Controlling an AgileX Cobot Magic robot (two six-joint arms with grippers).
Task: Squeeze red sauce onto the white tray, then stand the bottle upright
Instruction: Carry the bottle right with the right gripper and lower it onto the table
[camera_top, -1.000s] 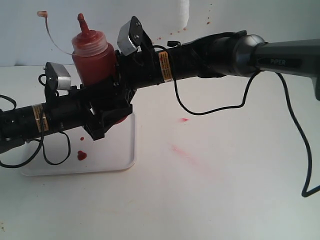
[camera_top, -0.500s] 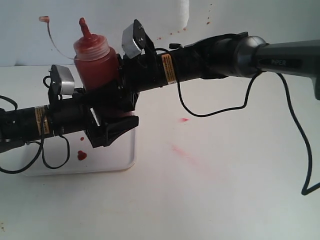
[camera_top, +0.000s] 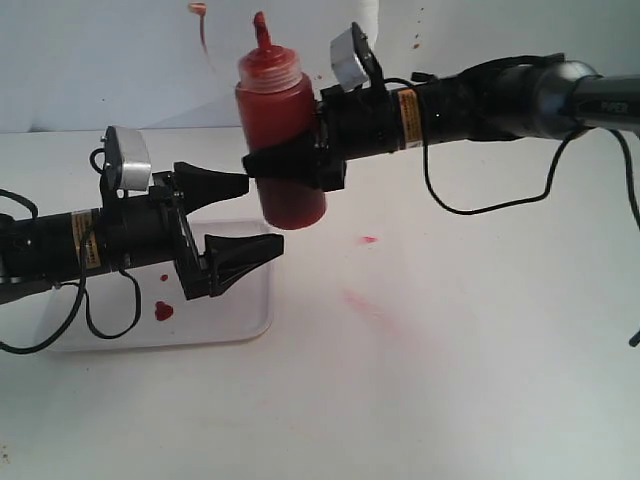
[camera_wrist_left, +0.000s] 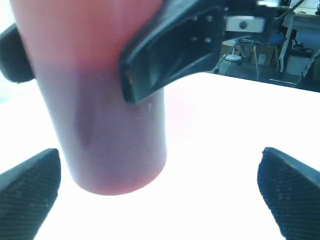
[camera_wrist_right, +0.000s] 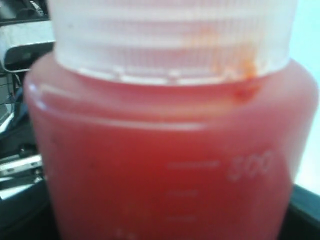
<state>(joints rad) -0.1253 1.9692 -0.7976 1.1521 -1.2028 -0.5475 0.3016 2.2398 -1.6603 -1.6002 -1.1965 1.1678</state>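
The right pincer (camera_top: 288, 165) is clenched around the mid-body of the bottle (camera_top: 278, 105), holding it upright, clear of the table (camera_top: 450, 380). The left pincer (camera_top: 262, 214) is released, jaws spread, just beside the bottle's base. Beneath this pincer lies the white tray (camera_top: 250, 305), bearing a red sauce (camera_top: 163, 311) blob.

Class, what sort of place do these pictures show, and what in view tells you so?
Probably a robotics lab: the left arm and right arm work over a plain white table, and desks stand behind.
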